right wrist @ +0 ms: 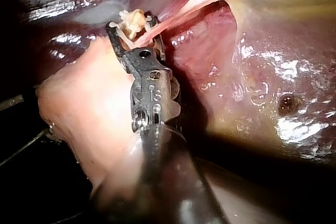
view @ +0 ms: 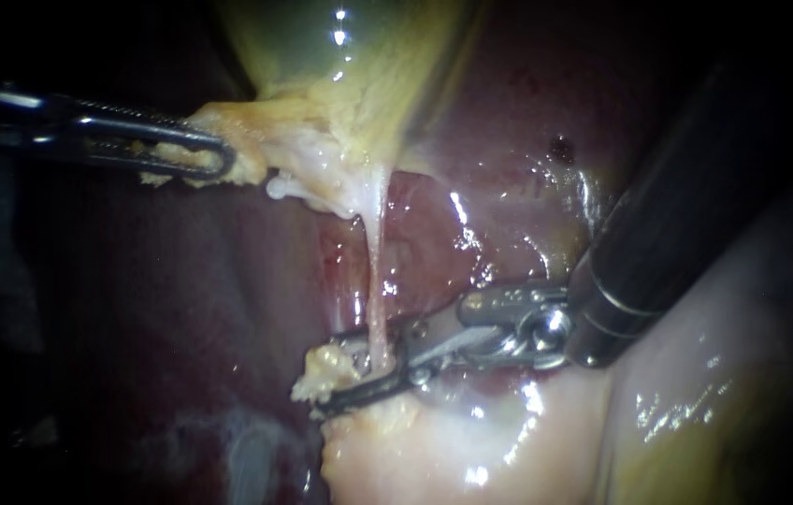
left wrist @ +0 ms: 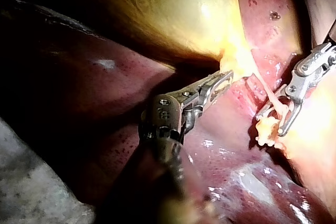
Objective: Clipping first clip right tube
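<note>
A thin pale tube (view: pixel 376 281) runs taut from the yellow gallbladder (view: pixel 350 56) down to pale tissue below. My right instrument (view: pixel 364 374) comes in from the upper right, and its jaws stand open astride the tube's lower end, one on each side, with a gap showing. A yellowish fatty lump (view: pixel 322 374) sits at the jaw tips. My left instrument (view: pixel 219 159) is shut on the yellowish tissue at the gallbladder's neck, holding it to the left. The left wrist view shows the same grip (left wrist: pixel 226 77) and the open right jaws (left wrist: pixel 273 119) around the tube (left wrist: pixel 270 95). The right wrist view shows the jaws (right wrist: pixel 134 27) on the tube (right wrist: pixel 173 22).
Dark red liver (view: pixel 181 309) lies behind and to the left of the tube. Pale, wet tissue (view: pixel 434 449) bulges under the right instrument's jaws. The thick dark shaft (view: pixel 677 206) of the right instrument covers the upper right.
</note>
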Tool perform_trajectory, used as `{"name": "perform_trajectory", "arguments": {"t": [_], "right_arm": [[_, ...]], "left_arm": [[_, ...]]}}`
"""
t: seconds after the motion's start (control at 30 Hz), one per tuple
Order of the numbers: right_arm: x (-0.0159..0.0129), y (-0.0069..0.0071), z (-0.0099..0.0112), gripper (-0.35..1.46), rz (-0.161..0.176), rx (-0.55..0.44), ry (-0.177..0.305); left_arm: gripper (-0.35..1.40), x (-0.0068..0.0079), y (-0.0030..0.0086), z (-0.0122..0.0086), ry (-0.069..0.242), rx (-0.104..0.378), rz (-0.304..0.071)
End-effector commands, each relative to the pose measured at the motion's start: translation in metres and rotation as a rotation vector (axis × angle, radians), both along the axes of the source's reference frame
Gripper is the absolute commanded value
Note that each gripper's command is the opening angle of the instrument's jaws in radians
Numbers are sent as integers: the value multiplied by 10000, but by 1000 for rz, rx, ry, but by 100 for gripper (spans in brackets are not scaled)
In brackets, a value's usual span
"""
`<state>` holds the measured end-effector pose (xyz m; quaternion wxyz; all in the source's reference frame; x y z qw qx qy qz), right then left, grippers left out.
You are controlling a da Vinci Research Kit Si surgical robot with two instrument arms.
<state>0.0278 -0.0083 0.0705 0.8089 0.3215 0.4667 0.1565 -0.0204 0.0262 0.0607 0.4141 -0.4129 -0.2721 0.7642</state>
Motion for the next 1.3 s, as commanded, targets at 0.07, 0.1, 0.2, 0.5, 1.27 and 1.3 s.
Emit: {"name": "perform_trajectory", "arguments": {"t": [0.07, 0.1, 0.2, 0.5, 1.27, 1.3], "right_arm": [[-1, 0, 0, 50, -3, -15, 5], [-3, 1, 1, 50, -2, -28, 8], [-6, 2, 1, 50, -7, -62, 18], [-18, 5, 1, 50, -10, -114, 31], [-34, 20, -13, 50, -2, -103, 30], [-34, 20, -13, 50, -2, -103, 30]], "left_arm": [[-35, 0, 0, 0, 0, 0, 0], [-35, 0, 0, 0, 0, 0, 0], [-35, 0, 0, 0, 0, 0, 0], [-35, 0, 0, 0, 0, 0, 0], [-35, 0, 0, 0, 0, 0, 0], [-35, 0, 0, 0, 0, 0, 0]]}}
